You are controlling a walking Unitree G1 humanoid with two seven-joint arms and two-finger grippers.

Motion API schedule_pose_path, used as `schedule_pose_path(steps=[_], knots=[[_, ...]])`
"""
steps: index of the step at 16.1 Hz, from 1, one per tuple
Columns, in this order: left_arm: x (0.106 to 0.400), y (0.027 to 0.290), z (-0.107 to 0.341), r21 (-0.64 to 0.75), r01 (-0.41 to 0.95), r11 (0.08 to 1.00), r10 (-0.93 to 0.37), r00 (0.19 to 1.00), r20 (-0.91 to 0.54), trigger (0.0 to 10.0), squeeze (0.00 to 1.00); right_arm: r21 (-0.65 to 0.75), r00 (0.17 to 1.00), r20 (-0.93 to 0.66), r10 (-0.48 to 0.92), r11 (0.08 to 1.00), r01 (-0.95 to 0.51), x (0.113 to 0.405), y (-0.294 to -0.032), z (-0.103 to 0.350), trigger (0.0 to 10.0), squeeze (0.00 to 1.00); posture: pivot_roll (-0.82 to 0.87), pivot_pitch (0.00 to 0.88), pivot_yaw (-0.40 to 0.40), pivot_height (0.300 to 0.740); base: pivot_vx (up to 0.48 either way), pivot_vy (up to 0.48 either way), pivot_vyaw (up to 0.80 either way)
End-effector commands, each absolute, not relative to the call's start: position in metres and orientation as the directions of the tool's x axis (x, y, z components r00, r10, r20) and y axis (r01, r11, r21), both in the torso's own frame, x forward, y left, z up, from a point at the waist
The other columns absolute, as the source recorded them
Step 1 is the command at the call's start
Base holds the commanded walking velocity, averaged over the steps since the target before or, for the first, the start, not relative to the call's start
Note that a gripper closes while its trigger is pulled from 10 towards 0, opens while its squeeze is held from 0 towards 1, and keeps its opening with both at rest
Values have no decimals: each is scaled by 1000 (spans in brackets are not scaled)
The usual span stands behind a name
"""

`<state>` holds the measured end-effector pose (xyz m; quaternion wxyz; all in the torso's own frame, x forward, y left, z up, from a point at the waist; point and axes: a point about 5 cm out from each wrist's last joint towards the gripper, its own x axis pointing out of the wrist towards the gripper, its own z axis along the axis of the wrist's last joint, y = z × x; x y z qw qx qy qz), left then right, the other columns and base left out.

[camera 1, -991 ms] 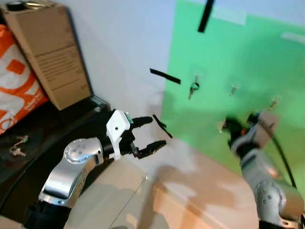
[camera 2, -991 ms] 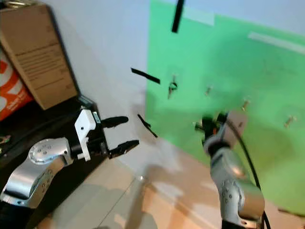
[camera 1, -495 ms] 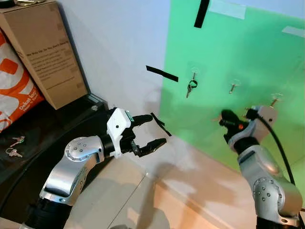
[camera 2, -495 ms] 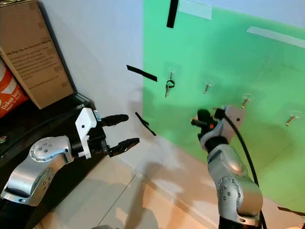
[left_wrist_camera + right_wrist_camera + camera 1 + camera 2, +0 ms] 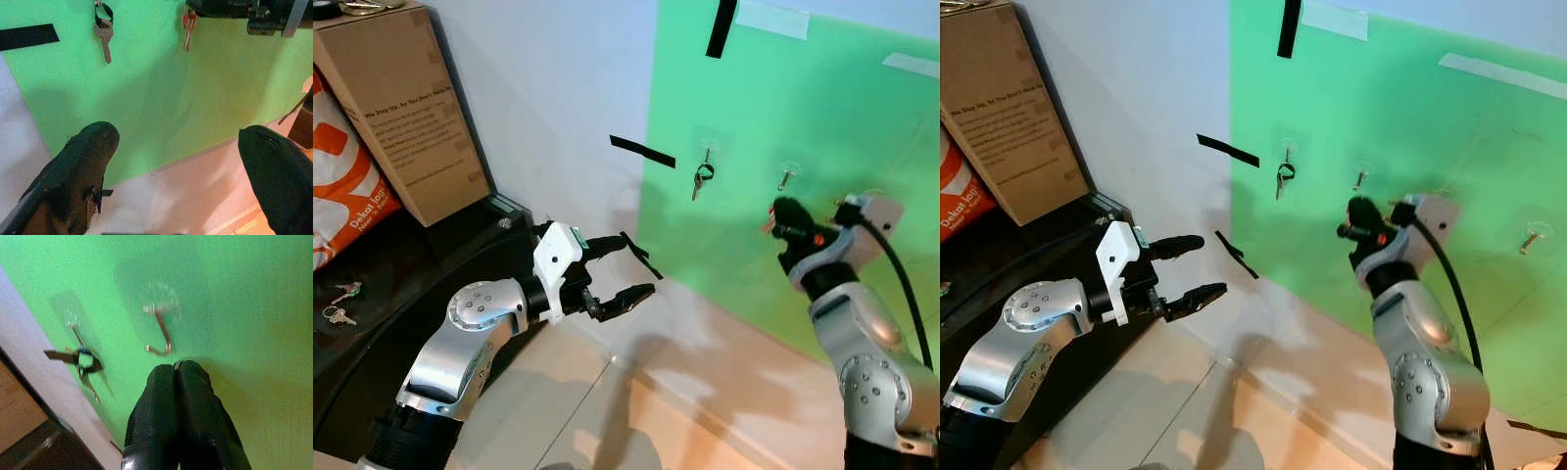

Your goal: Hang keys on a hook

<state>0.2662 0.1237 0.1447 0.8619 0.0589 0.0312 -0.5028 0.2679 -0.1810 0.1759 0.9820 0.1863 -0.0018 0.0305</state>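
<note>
Bright, even indoor light; soft shadows fall on the wall at lower centre. Right wrist view is slightly blurred.

I see a bright green board [image 5: 822, 127] on a pale white wall [image 5: 558, 88], with black tape strips [image 5: 642, 152] stuck across both. A silver key [image 5: 104, 39] hangs on a black ring from a clear hook, another key with a red head [image 5: 188, 24] shows beside it, and a copper-coloured hook [image 5: 160, 333] sits on the green. My arms are silver with black fingers [image 5: 78, 166], the left gripper [image 5: 625, 269] has a white housing, and the brown cardboard box [image 5: 406, 108] stands next to an orange-and-white bag [image 5: 342, 186].
</note>
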Motion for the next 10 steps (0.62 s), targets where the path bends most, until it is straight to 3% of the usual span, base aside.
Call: schedule_pose_path(steps=[1, 10], knots=[[268, 122, 147, 89, 874, 478, -866, 486, -115, 10000, 0, 367, 998, 54, 37, 929, -54, 268, -183, 186, 10000, 0, -62, 0, -3, 740, 0, 0, 0], [268, 121, 147, 89, 875, 475, -868, 483, -114, 10000, 0, 397, 997, 70, -18, 918, -11, 272, -188, 193, 10000, 0, -59, 0, -7, 740, 0, 0, 0]])
